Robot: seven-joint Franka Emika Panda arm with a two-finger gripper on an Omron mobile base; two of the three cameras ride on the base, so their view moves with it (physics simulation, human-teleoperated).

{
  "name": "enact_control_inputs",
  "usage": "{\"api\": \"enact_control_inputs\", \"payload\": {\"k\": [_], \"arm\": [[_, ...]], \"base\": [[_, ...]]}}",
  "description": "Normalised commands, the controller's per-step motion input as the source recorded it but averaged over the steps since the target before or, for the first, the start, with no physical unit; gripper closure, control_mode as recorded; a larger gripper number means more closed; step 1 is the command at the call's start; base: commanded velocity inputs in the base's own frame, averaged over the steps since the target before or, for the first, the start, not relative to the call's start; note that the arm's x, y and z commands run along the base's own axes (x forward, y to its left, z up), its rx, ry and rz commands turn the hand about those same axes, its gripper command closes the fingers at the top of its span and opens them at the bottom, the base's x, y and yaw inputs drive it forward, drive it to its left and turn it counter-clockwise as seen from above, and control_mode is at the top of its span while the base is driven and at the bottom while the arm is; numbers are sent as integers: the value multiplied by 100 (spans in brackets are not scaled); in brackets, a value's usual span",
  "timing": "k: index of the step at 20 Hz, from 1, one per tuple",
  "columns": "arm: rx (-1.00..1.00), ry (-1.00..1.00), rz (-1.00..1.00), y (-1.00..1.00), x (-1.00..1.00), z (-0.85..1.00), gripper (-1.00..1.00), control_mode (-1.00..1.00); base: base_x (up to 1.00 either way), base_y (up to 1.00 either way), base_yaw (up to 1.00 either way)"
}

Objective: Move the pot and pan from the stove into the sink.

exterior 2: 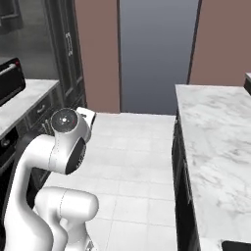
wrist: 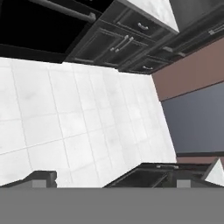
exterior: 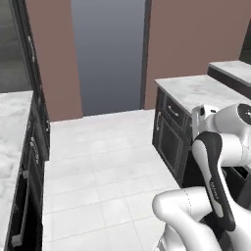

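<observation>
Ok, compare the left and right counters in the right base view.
The left counter carries a black appliance; the right counter shows none. The left counter sits partly behind the arm; the right counter stands apart from it. Both have white marble tops over dark cabinets.

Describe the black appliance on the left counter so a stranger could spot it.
Find the grey doorway between the brown walls, then look left to the marble counter. The appliance sits on top: a black box, unlike the dark drawers below it.
</observation>
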Motion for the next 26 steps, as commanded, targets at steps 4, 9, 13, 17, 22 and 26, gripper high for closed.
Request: {"api": "enact_control_inputs", "payload": {"k": [4, 9, 13, 17, 22, 26], "arm": [[0, 0, 0, 0, 0, 0, -100, 100], [0, 0, 0, 0, 0, 0, -100, 100], [0, 0, 0, 0, 0, 0, -100, 100], [0, 0, 0, 0, 0, 0, -100, 100], [0, 0, 0, 0, 0, 0, -100, 100], [0, 0, 0, 0, 0, 0, -100, 100]], "base": [[0, -1, -48], [0, 0, -47], [0, -2, -45], [0, -2, -44], [-3, -1, -41], [-17, -3, -36]]}}
